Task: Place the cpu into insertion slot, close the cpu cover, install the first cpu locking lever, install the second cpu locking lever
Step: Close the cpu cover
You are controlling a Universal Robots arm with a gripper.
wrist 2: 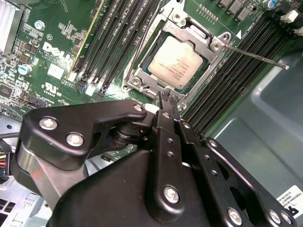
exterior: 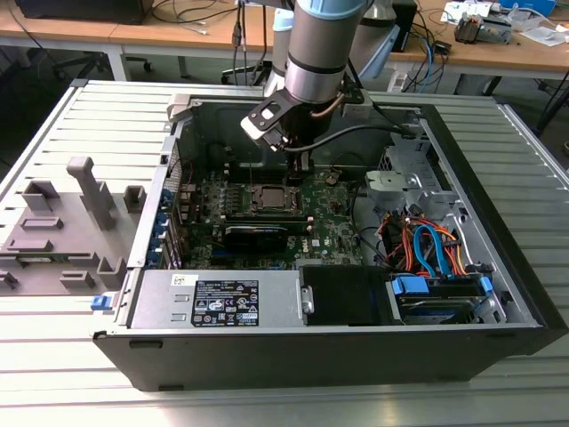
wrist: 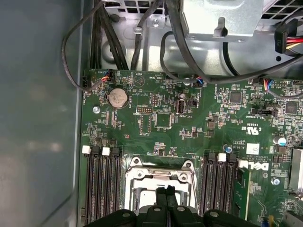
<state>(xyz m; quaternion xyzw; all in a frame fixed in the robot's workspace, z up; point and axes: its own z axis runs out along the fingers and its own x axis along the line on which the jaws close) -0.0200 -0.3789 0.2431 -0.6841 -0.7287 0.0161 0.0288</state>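
The cpu (wrist 2: 176, 62), a silvery-grey square, lies in the insertion slot (exterior: 269, 197) on the green board. The cpu cover (wrist 2: 201, 37), a thin metal frame, lies flat around it, with the chip showing through its window. One thin locking lever (wrist 2: 255, 56) stands up from a corner of the socket, away from the frame. My gripper (wrist 2: 168, 99) hangs a little above the socket's edge, shut with nothing between its fingers. In the first wrist view its tips (wrist: 165, 191) sit over the socket frame (wrist: 158, 177). The exterior view shows the gripper (exterior: 299, 165) just behind the socket.
The open computer case (exterior: 498, 222) surrounds the board. Black memory slots (wrist 2: 118, 42) flank the socket on both sides. A black graphics card (exterior: 256, 235) lies in front of it. Cables (exterior: 427, 245) and a drive bay sit at the exterior view's right, and a grey fixture (exterior: 62, 222) at its left.
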